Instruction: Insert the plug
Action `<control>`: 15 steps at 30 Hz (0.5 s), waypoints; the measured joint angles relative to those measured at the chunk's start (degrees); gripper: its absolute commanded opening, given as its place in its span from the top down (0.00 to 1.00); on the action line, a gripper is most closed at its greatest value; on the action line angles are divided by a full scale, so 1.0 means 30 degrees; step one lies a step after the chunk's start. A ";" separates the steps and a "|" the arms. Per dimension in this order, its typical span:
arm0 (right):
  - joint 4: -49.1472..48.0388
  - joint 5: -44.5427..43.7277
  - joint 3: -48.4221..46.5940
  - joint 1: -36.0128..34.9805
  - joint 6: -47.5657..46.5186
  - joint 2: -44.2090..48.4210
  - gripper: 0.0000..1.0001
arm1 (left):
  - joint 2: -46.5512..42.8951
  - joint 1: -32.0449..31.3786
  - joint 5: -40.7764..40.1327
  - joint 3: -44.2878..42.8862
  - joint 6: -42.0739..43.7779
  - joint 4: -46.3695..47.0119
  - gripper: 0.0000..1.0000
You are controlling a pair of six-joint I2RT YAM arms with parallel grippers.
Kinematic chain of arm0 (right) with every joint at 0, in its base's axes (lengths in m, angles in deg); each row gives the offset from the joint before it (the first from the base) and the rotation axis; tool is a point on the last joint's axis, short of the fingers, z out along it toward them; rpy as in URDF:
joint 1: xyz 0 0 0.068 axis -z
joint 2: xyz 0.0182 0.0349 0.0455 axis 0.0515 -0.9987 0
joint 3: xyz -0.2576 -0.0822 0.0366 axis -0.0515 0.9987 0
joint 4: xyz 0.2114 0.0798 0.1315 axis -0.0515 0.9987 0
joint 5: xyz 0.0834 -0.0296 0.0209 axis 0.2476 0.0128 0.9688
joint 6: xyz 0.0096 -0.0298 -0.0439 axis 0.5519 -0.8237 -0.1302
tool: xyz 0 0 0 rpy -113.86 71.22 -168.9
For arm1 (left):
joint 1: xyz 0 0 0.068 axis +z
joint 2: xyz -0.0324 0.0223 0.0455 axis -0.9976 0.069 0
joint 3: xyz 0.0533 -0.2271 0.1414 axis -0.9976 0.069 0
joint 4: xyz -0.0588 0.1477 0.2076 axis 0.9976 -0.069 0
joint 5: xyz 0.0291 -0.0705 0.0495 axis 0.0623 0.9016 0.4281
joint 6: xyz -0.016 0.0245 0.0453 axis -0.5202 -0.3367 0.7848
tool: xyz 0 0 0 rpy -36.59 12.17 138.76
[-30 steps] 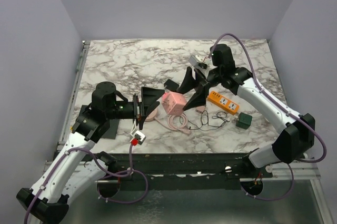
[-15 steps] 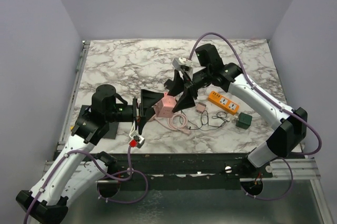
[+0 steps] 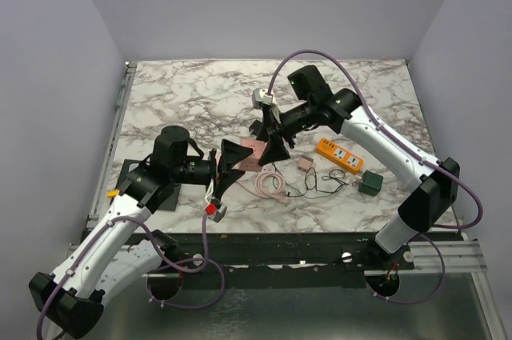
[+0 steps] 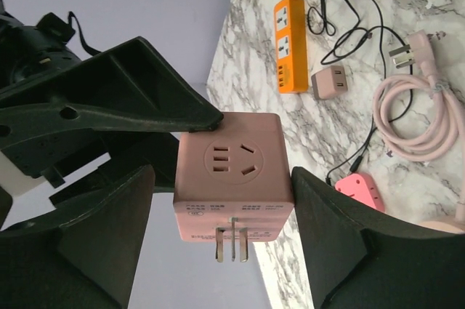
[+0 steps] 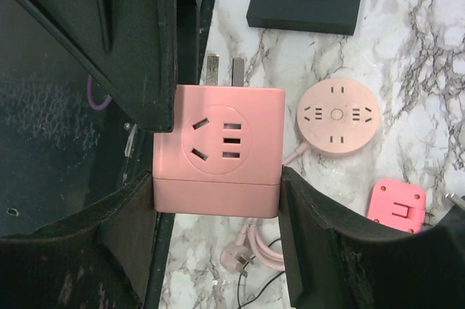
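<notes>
Pink cube (image 5: pixel 218 142) in right claw (image 5: pixel 218 178), left claw (image 4: pixel 223 174) flanking, orange strip (image 4: pixel 285 43) nearby.

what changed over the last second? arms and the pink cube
The right gripper, shut on the pink cube adapter, carried it left. The left gripper advanced to meet it and narrowed around it; a gap remains on one side. The orange power strip, green adapter and coiled pink cable stayed put.

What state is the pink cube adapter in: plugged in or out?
Out. The pink cube adapter's prongs stick out bare, in no socket; the round pink socket lies apart.
</notes>
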 measured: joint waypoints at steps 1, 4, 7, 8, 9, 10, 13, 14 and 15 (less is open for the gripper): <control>0.0131 -0.0168 0.0000 -0.0029 -0.0080 0.0000 0.78 | 0.0182 -0.0066 -0.0109 0.0000 -0.0051 -0.0117 0.27; 0.0423 -0.0576 0.0000 -0.0117 -0.0313 -0.0007 0.78 | 0.0590 -0.0197 -0.0393 0.0000 -0.0022 -0.0357 0.30; 0.0678 -0.0736 0.0000 -0.0233 -0.0372 -0.0051 0.78 | 0.0911 -0.0430 -0.0736 0.0007 0.0299 -0.0561 0.33; 0.0714 -0.0772 0.0000 -0.0277 -0.0372 -0.0080 0.78 | 0.0976 -0.0517 -0.0874 0.0007 0.0415 -0.0634 0.35; 0.0721 -0.0801 0.0000 -0.0313 -0.0372 -0.0102 0.78 | 0.1049 -0.0605 -0.1042 0.0029 0.0546 -0.0692 0.36; 0.0743 -0.0845 0.0000 -0.0335 -0.0372 -0.0131 0.78 | 0.1129 -0.0699 -0.1195 0.0036 0.0656 -0.0736 0.38; 0.0823 -0.1049 0.0007 -0.0299 -0.0350 -0.0175 0.77 | 0.1370 -0.0809 -0.1581 0.0036 0.1020 -0.0750 0.53; 0.0794 -0.1093 0.0022 -0.0270 -0.0350 -0.0175 0.77 | 0.1428 -0.0809 -0.1668 0.0036 0.1180 -0.0736 0.61; 0.0729 -0.1122 0.0066 -0.0255 -0.0335 -0.0175 0.76 | 0.1508 -0.0816 -0.1851 0.0029 0.1399 -0.0721 0.68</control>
